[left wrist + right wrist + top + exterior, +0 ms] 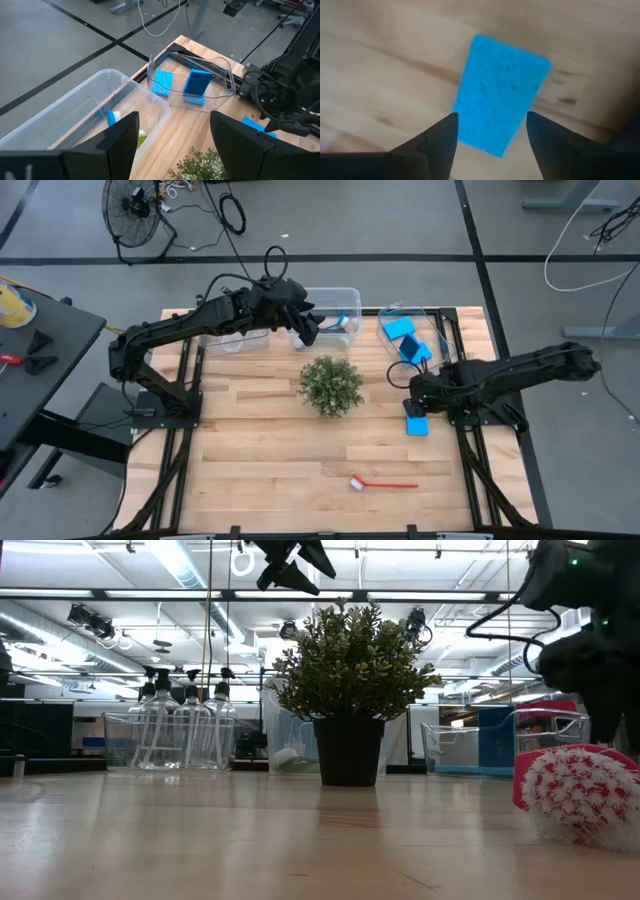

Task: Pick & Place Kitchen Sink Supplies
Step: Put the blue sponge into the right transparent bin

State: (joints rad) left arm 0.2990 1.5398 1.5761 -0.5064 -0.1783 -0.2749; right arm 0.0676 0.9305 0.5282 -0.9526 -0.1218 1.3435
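Between the open jaws of the right gripper (490, 131) lies 1 loose blue sponge (500, 92), while 3 sponges (180, 82) already sit binned, the red brush (385, 483) still waits, and the left gripper (172, 132) is open, empty.

We find no text, label, brand, number or sign that we can read in any of the four views. The bottles (178, 730), the bins (210, 75), the sponges (500, 92) and the plant's pot (349, 751) show us plain surfaces, and whatever hangs in the room behind the worktop (300, 450) is too small for us to read.
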